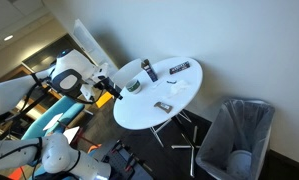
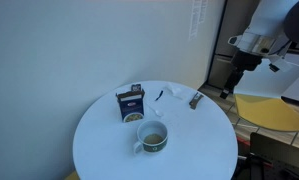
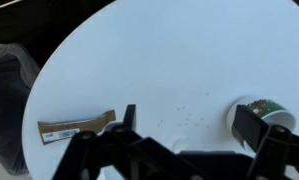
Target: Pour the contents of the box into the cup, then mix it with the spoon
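The small dark box (image 1: 147,70) stands upright on the round white table (image 1: 179,95), also in the other exterior view (image 2: 131,103). The squat grey-green cup (image 1: 134,86) stands beside it, apart from it (image 2: 152,138). In the wrist view the cup (image 3: 267,108) is at the right edge, partly behind one finger. My gripper (image 1: 113,92) is open and empty, off the table's edge near the cup (image 2: 229,88). In the wrist view its fingers (image 3: 189,125) spread over bare table. The box is out of the wrist view. I cannot tell the spoon for certain.
A long flat dark packet (image 1: 179,67) lies at the table's far side. A small brown packet with a white label (image 3: 74,128) lies on the table. A small flat thing (image 1: 161,106) lies near the table's front edge. A grey bin (image 1: 239,135) stands on the floor by the table.
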`<action>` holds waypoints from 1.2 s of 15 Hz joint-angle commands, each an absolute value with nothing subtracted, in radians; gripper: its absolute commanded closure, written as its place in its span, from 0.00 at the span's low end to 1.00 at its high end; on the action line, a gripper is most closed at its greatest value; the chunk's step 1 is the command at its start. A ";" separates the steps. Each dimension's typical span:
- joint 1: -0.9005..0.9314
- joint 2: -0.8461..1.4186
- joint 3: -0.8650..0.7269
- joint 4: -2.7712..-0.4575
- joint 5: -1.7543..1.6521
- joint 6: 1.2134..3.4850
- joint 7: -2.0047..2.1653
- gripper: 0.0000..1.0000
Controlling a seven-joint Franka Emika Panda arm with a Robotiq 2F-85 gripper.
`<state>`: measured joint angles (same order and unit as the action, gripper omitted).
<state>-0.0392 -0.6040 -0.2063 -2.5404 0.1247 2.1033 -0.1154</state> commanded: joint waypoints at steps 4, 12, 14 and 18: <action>-0.090 -0.334 -0.241 -2.358 0.310 2.211 0.025 0.00; -0.099 -0.147 -0.208 -2.286 0.607 2.213 0.067 0.00; -0.096 -0.117 -0.194 -2.272 0.646 2.213 0.088 0.00; -0.098 -0.052 -0.207 -2.214 0.783 2.138 0.141 0.00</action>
